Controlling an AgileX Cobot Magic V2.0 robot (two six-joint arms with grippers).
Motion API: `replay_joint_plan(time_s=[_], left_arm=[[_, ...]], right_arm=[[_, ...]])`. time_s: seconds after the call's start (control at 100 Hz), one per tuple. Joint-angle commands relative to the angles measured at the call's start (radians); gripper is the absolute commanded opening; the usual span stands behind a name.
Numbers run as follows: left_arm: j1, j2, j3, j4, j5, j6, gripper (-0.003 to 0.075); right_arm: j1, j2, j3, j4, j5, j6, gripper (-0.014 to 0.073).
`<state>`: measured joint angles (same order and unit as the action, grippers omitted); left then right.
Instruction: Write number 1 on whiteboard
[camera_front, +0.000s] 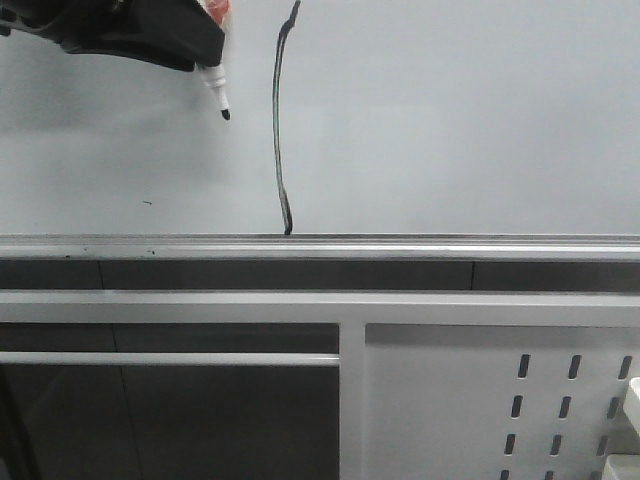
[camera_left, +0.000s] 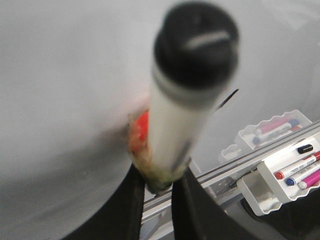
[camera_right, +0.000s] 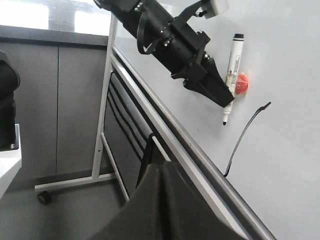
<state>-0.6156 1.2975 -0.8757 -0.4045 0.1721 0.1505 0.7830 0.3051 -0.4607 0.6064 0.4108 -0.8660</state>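
The whiteboard (camera_front: 450, 120) fills the upper half of the front view. The number 1 (camera_front: 278, 120) is a long, thin, slightly curved black stroke that runs down to the silver bottom rail (camera_front: 320, 248). My left gripper (camera_front: 205, 55) is at the top left, shut on a white marker (camera_front: 217, 95) whose black tip hangs just off the board, left of the stroke. In the left wrist view the fingers (camera_left: 130, 210) clamp the marker (camera_left: 180, 115), black end cap toward the camera. The right wrist view shows the marker (camera_right: 231, 70), the number 1 (camera_right: 245, 135) and my right gripper (camera_right: 162, 167), shut and holding nothing.
A tiny dark speck (camera_front: 147, 203) marks the board at the lower left. Below the rail there are frame bars and a grey slotted panel (camera_front: 500, 400). White trays (camera_left: 295, 170) with several markers hang beside the board. A red wad (camera_right: 241, 82) sticks to the held marker.
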Motion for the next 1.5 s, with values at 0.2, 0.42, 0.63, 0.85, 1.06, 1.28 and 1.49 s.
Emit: replay_joint_plan(time_s=[0.2,0.42,0.63,0.85,1.06,1.28,1.49], left_arm=[[0.065,0.029,-0.107,-0.015,0.011,-0.011,-0.002],[0.065,0.029,-0.125,-0.015,0.027,-0.011,-0.002],[0.065,0.029,-0.125,-0.015,0.004,-0.011,-0.0019],[0.065,0.029,-0.125,-0.015,-0.022,-0.011,-0.0019],[0.065,0.029,-0.125,-0.013,-0.031,-0.011,-0.0015],[0.065,0.029,-0.125,-0.014,-0.041,-0.009,0.0153],[0.065,0.029,-0.125,-0.014,-0.051,-0.009,0.0255]], right_arm=[[-0.008,0.01,-0.026,0.03,-0.099,0.003,-0.0059],[-0.008,0.01,-0.026,0.03,-0.099,0.003,-0.0059],[-0.008,0.01,-0.026,0.03,-0.099,0.003,-0.0059],[-0.008,0.01,-0.026,0.03,-0.099,0.003,-0.0059],[-0.008,0.01,-0.026,0.031,-0.099,0.003,-0.0059],[-0.008,0.01,-0.026,0.031,-0.099,0.003,-0.0059],[-0.008,0.01,-0.026,0.031,-0.099,0.003,-0.0059]])
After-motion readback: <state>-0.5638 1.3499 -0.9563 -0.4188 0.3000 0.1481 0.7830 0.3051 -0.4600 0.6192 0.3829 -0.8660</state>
